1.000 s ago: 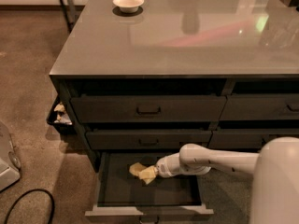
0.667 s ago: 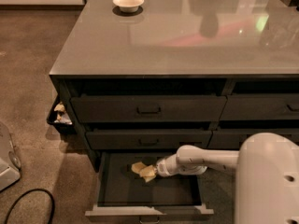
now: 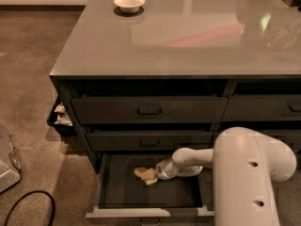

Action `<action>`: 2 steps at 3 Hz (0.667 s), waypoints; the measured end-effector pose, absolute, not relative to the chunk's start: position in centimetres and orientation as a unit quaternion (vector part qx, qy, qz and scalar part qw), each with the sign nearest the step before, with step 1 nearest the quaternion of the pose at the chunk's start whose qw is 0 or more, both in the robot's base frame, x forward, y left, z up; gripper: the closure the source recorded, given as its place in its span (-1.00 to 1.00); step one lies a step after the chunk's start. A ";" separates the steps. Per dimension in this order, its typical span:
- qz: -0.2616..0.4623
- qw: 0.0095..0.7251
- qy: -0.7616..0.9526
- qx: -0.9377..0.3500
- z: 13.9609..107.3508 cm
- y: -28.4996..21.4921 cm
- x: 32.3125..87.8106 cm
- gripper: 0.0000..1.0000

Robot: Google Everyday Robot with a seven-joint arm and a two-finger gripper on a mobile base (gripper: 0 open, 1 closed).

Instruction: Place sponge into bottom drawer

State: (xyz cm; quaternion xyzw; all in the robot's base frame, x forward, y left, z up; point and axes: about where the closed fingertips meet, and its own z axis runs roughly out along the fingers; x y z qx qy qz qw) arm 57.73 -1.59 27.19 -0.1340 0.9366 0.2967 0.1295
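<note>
1. We see the bottom drawer (image 3: 141, 213) pulled open. The gripper (image 3: 151, 175) sits low inside it, near the middle, with the arm reaching in from the right.
2. The sponge (image 3: 140, 172) lies at the gripper's tip, on or just above the drawer floor. We cannot tell whether the gripper pinches it or is free of it.
3. We judge the step in hand to be the release, which is best done low over the bare floor, away from the walls.
4. We then withdraw up and forward, clearing the middle drawer (image 3: 149, 140) above.
5. We see 1 risk: the soft foam may cling and ride out with the gripper.
</note>
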 end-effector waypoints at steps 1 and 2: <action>0.287 0.108 0.945 -0.115 24.5 -1.7 58.1 1.00; 0.280 0.082 0.951 -0.098 21.5 -1.6 58.4 1.00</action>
